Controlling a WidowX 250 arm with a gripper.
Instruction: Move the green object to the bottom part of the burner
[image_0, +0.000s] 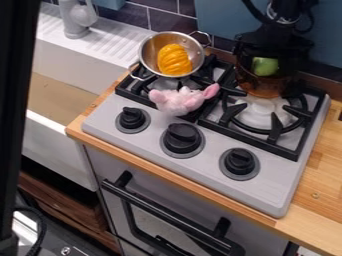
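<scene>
Nearest thing is a dark upright bar (12, 110) running up the left edge. Then there's the oven door with its chunky black handle (167, 215), below the front edge of the wooden table (319, 192). Stove (143, 137) sits on that, three black knobs across the front: left (132, 118), middle (182, 138) and right (239, 161)

Past the knobs there's a pink and white plush (179, 101) lying at the front of the left burner (125, 91), with its pink bits sticking out both sides. Right burner (274, 131) has a whitish centre, and an amber see-through pot (262, 86) is at the back of it. The green object (265, 66) is up at the top of that pot, right by the black hand (270, 59). Can't tell if the hand is wide, narrow or gripping the green object, it's too dark in there tbh

Back left, a steel pot (144, 51) is tipped with its mouth toward the camera, a ridged orange thing (174, 60) inside. Sink (60, 102) is off to the left, pale tap (77, 19) behind it, then dark wall tiles (162, 19)
</scene>
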